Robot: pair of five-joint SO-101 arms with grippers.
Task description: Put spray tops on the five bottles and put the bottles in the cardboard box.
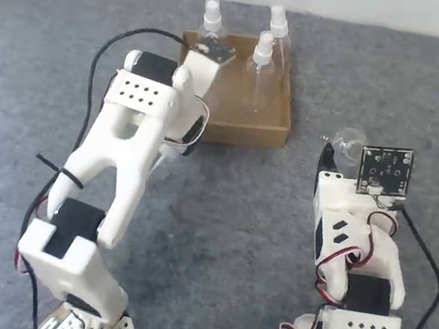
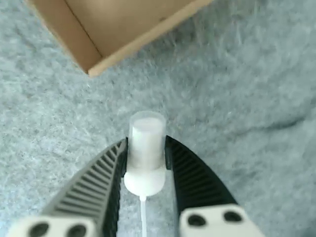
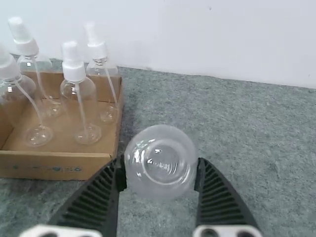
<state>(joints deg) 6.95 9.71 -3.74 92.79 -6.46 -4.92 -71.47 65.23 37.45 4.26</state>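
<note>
Since the last bottle (image 3: pixel 160 160), clear round plastic, is clamped in the right end effector (image 3: pixel 159 172) near the cardboard box (image 1: pixel 246 131), and the left end effector (image 2: pixel 145 145) is closed on a white cylindrical spray top (image 2: pixel 145 155) with thin dip tube (image 2: pixel 143 217) over the fuzzy grey worktop (image 1: pixel 220 215), I judge this as final capping. Next move needs the tube lined up with that bottle's open end, then seating. Four capped bottles (image 3: pixel 76 89) stand in the box.
</note>
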